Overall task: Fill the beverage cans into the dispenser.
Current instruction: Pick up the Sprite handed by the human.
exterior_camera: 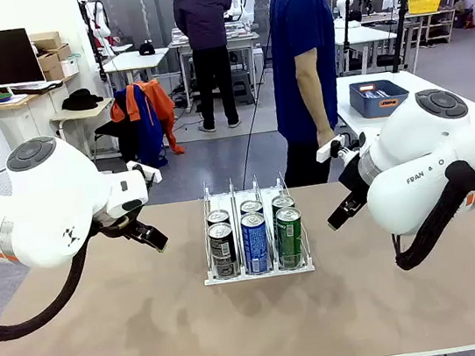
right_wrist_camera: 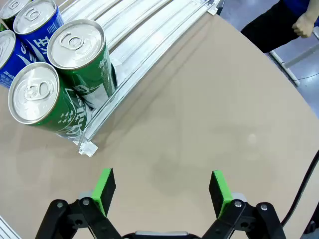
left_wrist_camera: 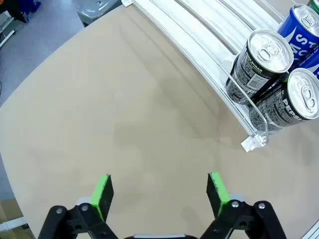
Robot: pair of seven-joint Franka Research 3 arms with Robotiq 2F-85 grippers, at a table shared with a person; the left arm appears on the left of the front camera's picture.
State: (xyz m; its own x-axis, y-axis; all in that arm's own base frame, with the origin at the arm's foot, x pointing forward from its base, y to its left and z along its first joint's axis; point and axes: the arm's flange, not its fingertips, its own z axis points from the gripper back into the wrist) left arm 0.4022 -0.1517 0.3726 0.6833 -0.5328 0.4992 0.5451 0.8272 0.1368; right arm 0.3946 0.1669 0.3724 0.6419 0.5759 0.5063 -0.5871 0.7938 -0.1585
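Within the dispenser [exterior_camera: 259, 274], 6 beverage cans [exterior_camera: 255, 242] stand 2 per lane.

The left arm [exterior_camera: 39, 215] and right arm [exterior_camera: 436, 172] are glossy white, each with a round grey cap [exterior_camera: 31, 154] and a thick black cable [exterior_camera: 27, 321]. Black jaws carry green pads [left_wrist_camera: 102, 195].

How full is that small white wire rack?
Partly full: six slim metal drink cans stand two per lane at the front of the white rack; the lanes behind are bare.
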